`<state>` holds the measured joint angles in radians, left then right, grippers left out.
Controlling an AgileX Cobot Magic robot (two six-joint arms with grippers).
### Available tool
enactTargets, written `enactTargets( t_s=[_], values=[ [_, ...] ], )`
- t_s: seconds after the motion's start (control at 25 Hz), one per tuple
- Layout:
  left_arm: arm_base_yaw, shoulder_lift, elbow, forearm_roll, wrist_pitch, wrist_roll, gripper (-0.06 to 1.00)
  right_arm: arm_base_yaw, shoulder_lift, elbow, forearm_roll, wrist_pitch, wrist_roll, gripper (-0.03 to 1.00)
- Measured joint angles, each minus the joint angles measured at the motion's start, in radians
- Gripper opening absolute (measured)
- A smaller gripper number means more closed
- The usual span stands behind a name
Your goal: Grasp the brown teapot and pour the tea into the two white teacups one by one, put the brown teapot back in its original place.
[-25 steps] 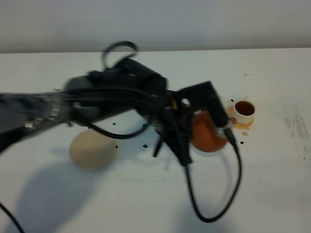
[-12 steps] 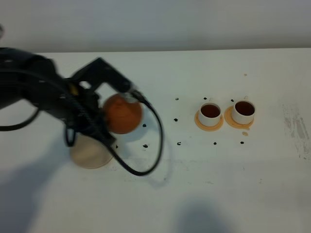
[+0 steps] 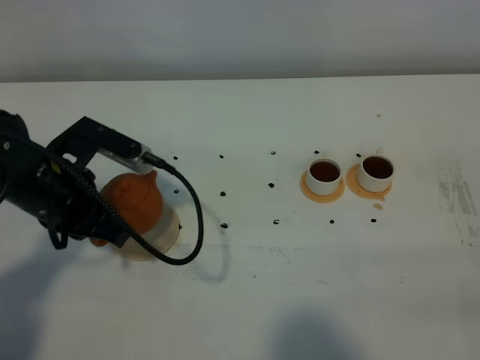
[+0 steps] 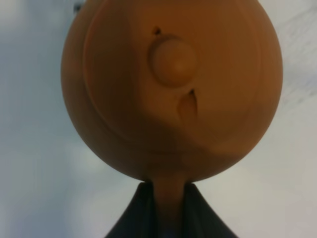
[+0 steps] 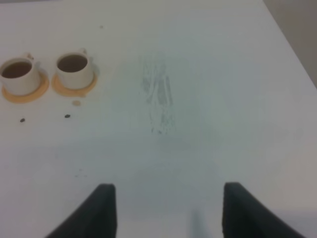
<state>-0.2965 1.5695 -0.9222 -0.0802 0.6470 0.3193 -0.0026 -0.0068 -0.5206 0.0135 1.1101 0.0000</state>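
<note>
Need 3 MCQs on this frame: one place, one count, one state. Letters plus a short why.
1. Where is the brown teapot?
A. beside the cups
B. over the beige coaster at table left
C. at the far right edge

2. How many white teacups hold tea?
A. none
B. one
C. two

3. The left gripper is:
A. shut on the teapot handle
B. open above it
C. out of view

Answers: 1 B, the pot overlaps the coaster, far from the cups. 2 C, both cups show dark liquid. 3 A, the left wrist view shows the jaws pinching the handle.
</note>
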Motion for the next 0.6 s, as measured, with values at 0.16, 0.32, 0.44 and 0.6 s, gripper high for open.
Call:
enactTargets(
  t_s=[0.16, 0.32, 0.44, 0.6],
  values=[
    [0.022, 0.0, 0.035, -0.001, -0.013, -0.008, 0.08, 0.0, 0.0, 0.0, 0.0, 0.0, 0.0, 0.46],
    [0.029, 0.0, 0.047, -0.001, -0.017, -0.022, 0.08, 0.0, 0.0, 0.0, 0.0, 0.0, 0.0, 0.46],
    [0.029, 0.007, 0.047, -0.001, -0.035, -0.024, 0.08, 0.0, 0.0, 0.0, 0.0, 0.0, 0.0, 0.46],
    [0.029, 0.042, 0.047, -0.001, -0.064, -0.024, 0.08, 0.0, 0.0, 0.0, 0.0, 0.0, 0.0, 0.46]
  ],
)
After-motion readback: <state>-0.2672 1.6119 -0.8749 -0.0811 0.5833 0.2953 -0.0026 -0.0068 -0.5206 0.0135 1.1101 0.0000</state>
